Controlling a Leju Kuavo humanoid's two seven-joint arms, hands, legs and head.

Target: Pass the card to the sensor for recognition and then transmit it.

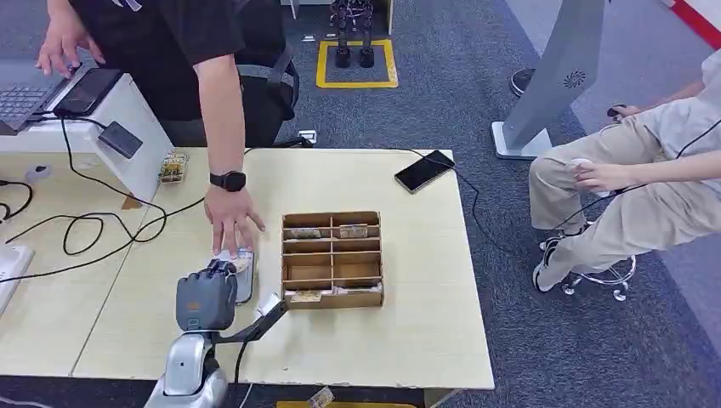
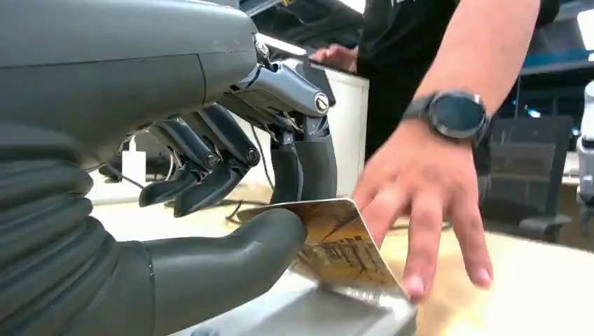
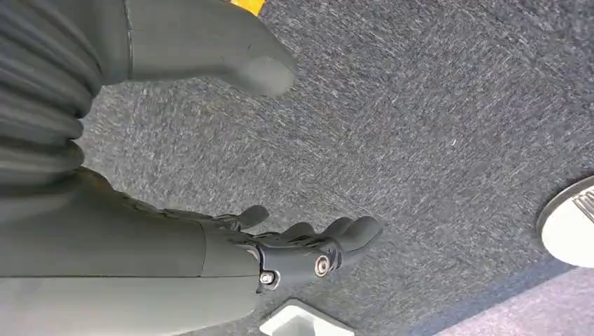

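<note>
A gold printed card lies slanted over the grey sensor pad. My left hand pinches its near end between the thick thumb and the dark fingers above. A person's hand with a black watch touches the card's far edge with its fingertips. In the head view my left hand sits over the grey sensor pad near the table's front, and the person's hand reaches down to it. My right hand hangs over grey carpet, holding nothing, its fingers apart.
A cardboard divider box holding cards stands just right of the sensor. A black phone lies at the table's far right. A white stand, a laptop and cables are on the left. A seated person is at right.
</note>
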